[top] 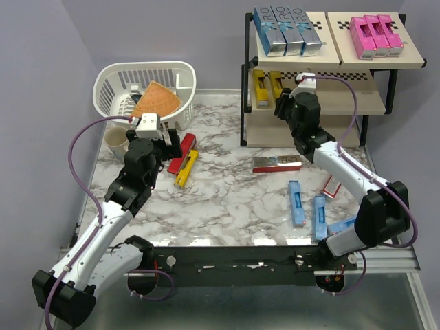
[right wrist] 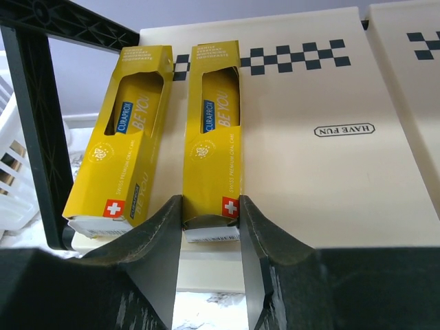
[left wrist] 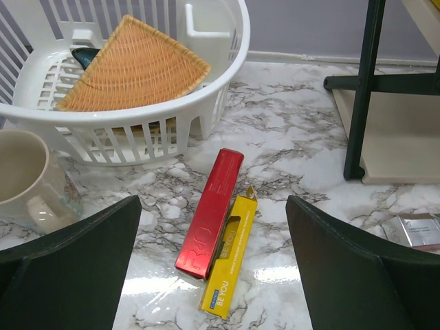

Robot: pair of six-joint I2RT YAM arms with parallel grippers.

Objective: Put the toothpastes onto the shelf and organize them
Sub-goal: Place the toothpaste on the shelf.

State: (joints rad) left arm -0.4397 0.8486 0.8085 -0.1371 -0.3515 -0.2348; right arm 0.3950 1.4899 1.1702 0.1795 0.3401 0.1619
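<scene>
Right gripper narrow, fingers pressed against both sides of the near end of a yellow carton lying on the shelf panel. Carton reads "CURAPROX BE YOU", with a white cross on red below. Twin carton sits just left of the fingers, same print. Panel to the right is stamped "HAVE FUN". Left gripper wide, holding nothing. Beneath it a red carton touches a loose yellow carton marked "BE YOU".
</scene>
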